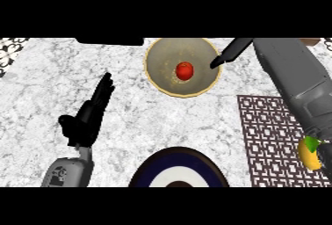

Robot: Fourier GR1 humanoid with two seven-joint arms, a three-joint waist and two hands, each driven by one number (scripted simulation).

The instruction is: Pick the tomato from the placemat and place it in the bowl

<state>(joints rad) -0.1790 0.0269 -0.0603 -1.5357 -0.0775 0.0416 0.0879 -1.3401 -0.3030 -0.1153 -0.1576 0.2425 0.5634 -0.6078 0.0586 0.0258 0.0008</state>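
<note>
Head view: the small round red tomato (185, 70) lies in the middle of the shallow tan bowl (159, 50), which sits on the grey-white marbled counter (39, 101) at about twelve o'clock. The right hand (228, 54), black, reaches in from two o'clock on its long grey forearm (295, 83); its fingers run straight and pressed together, their tips over the bowl's rim at the bowl's three o'clock, apart from the tomato and holding nothing. The left hand (88, 116) stands at nine o'clock, fingers straight and pointing up, thumb out to the side, empty. The brown lattice-patterned placemat (272, 145) lies at four o'clock, with a yellow lemon-like fruit with a green tip (311, 154) over its right edge. A dark blue and white ringed plate (178, 169) shows at six o'clock.
</note>
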